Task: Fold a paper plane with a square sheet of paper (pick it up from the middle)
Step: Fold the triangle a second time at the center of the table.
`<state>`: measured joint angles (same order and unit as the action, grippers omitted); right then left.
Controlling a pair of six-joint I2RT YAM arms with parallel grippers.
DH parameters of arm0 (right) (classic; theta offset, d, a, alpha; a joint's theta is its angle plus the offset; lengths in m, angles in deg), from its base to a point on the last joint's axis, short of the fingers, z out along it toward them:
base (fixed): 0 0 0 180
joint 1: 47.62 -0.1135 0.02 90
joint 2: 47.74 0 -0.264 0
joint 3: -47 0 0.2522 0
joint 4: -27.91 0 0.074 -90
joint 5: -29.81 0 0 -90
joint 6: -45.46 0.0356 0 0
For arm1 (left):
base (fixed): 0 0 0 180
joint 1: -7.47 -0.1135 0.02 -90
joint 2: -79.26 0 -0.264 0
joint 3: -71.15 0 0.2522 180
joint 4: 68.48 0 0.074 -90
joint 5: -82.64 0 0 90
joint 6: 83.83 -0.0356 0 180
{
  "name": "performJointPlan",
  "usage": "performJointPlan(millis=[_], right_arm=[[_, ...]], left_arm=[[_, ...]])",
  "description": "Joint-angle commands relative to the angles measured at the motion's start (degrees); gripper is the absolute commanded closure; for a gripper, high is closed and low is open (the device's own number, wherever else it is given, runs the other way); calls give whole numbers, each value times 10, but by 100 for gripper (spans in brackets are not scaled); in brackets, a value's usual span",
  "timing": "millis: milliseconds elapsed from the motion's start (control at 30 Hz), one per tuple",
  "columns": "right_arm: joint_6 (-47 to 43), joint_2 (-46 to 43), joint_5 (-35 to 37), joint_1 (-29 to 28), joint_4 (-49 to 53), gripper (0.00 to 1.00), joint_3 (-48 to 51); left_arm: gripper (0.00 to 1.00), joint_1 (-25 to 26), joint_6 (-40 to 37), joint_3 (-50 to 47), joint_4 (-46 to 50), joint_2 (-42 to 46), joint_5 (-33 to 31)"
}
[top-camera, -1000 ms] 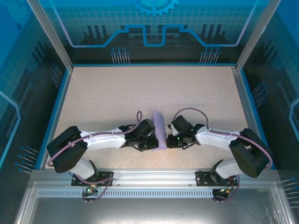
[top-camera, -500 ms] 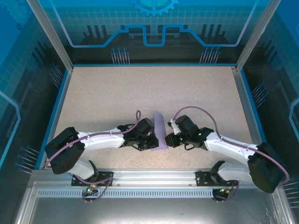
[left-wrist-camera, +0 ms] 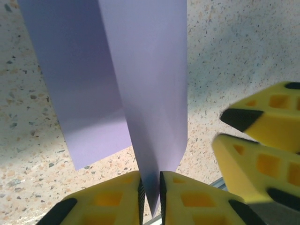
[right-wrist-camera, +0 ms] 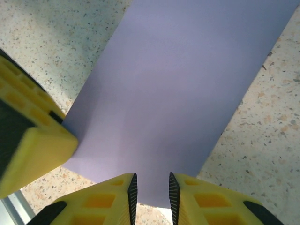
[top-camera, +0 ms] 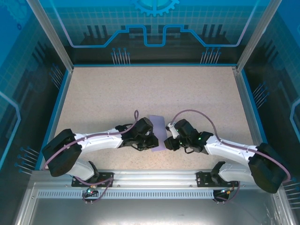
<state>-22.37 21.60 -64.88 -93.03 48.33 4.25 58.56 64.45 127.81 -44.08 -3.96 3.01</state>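
Observation:
The square sheet of paper (top-camera: 159, 127), pale lilac and folded along a crease, sits on the table near the front middle between both grippers. In the left wrist view one half lies flat while a raised flap (left-wrist-camera: 150, 84) runs down between the yellow pads of my left gripper (left-wrist-camera: 151, 180). Those pads stand a narrow gap apart, and the table shows beside the flap's tip. My right gripper (right-wrist-camera: 151, 185) is open a little, low over the paper's (right-wrist-camera: 187, 84) near edge, clamping nothing. Each gripper's yellow fingers show in the other's wrist view. In the top view, left gripper (top-camera: 154, 142) and right gripper (top-camera: 167, 143) nearly meet.
The speckled beige table (top-camera: 140, 93) stretches free behind and to both sides of the paper. A blue rim (top-camera: 60, 112) and transparent walls bound it. The metal rail (top-camera: 150, 180) with the arm bases runs just in front of the grippers.
The paper has gone from a narrow upright strip to a lower, wider shape. Both grippers' jaws have eased apart. The right arm has risen a little over the paper.

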Motion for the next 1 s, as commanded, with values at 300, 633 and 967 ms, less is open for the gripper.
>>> performJointPlan(millis=[300, 633, 967], right_arm=[[5, 55, -25, -2, -58, 75, 8], [23, 65, -50, -2, -82, 75, 4], [38, 107, -76, 9, -113, 75, -13]], left_arm=[[97, -3, -1, -10, 38, 19, 0], [100, -29, -74, 14, 102, -8, 11], [100, -83, -171, 72, 182, -26, 39]])
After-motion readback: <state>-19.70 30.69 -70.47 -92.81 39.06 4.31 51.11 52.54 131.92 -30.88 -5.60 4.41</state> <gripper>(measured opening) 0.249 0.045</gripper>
